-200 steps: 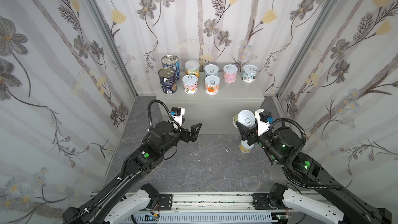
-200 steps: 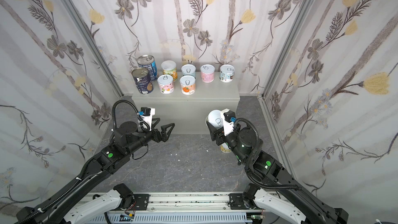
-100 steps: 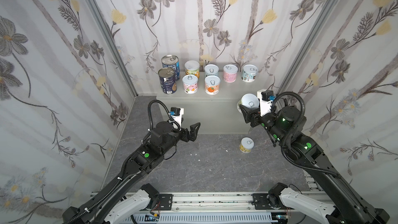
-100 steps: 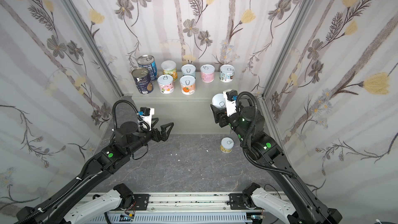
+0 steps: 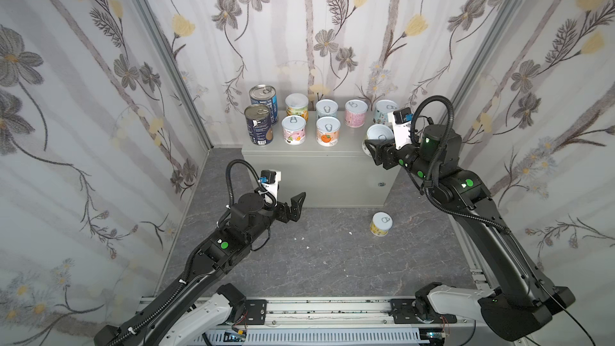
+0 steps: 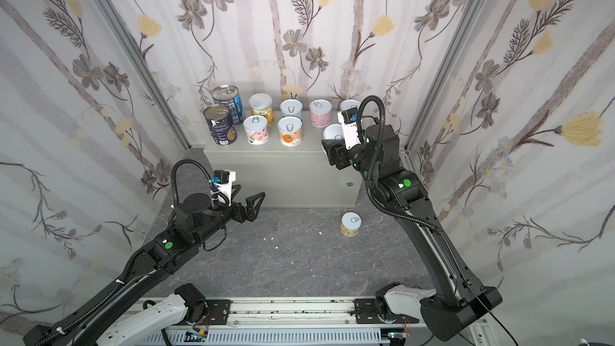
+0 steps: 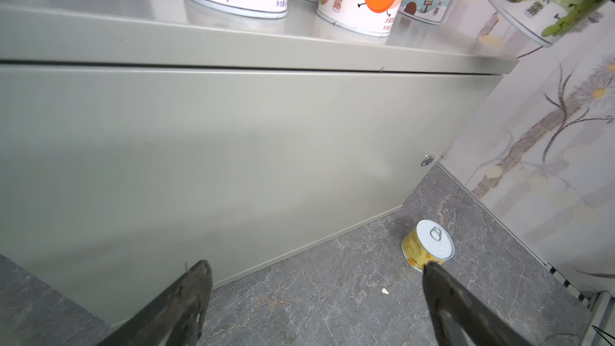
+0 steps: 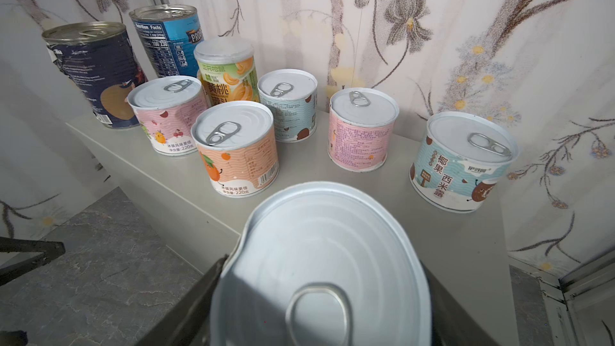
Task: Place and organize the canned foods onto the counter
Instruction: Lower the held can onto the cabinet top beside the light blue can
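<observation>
Several canned foods stand on the light-grey counter: two tall dark-blue ones at its left end and short white-lidded pastel ones in two rows. My right gripper is shut on a white-lidded can, tilted, above the counter's right front corner; in the right wrist view this can fills the space between the fingers. A short yellow can stands on the dark floor in front of the counter's right end. My left gripper hangs open and empty, low before the counter's front.
Flowered walls close in the left, back and right sides. A small round lock sits on the counter's front face. White crumbs lie on the marbled floor. A metal rail runs along the near edge.
My right gripper has carried its can from high in front of the counter up and back to the counter's right front corner. The left arm has moved only slightly.
</observation>
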`<state>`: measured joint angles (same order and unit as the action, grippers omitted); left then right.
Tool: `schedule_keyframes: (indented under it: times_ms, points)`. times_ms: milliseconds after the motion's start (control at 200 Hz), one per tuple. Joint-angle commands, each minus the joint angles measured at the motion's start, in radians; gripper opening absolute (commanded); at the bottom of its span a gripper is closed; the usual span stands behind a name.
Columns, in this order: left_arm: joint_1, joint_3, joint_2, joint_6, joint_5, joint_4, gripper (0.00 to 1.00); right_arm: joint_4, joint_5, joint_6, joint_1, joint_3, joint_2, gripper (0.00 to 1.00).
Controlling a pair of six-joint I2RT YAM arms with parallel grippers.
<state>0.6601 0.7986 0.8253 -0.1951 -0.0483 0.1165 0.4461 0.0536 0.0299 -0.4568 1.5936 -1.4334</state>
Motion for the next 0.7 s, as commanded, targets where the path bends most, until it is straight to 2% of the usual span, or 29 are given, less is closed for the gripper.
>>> schedule_keyframes:
  times_ms: [0, 385, 695]
  points:
    - [0.0, -0.009, -0.009, 0.027, -0.013, -0.044, 1.0, -0.005, 0.038, 0.023, 0.003, 0.067, -0.05, 0.46]
    - [0.0, -0.057, -0.031, 0.042, -0.078, -0.083, 1.0, 0.091, 0.042, 0.011, 0.007, 0.249, -0.227, 0.47]
    - [0.0, -0.055, -0.025, 0.044, -0.119, -0.096, 1.0, 0.139, 0.066, 0.01, 0.007, 0.336, -0.307, 0.47]
